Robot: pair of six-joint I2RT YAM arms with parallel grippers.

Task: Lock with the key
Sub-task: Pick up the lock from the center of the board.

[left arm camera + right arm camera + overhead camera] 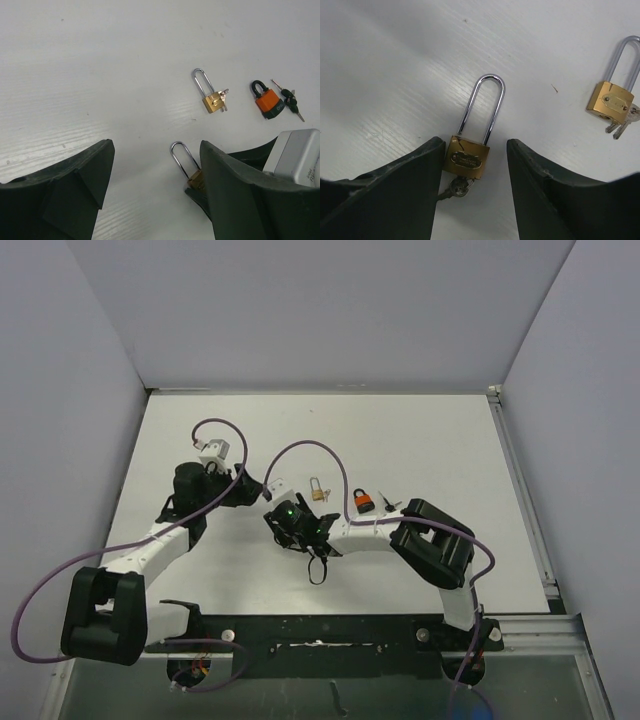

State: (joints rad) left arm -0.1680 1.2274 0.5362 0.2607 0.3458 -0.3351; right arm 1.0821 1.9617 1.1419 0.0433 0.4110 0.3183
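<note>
Near the middle of the bench (420, 440), a little toward its near edge, the right hand (475, 147) stands open with its 2 fingers either side of a brass padlock (466, 157) lying flat: 1 finger is against the lock body, the other is apart. A key (457, 189) sits at the body's bottom end (whether it is fully seated cannot be told). Just beyond, toward the right edge, lie a second brass padlock (612, 102) with its own keys (620, 125), then an orange padlock (268, 102) and green-headed keys (289, 99). The left hand (156, 150), on their left-edge side, is open, gripping nothing.
</note>
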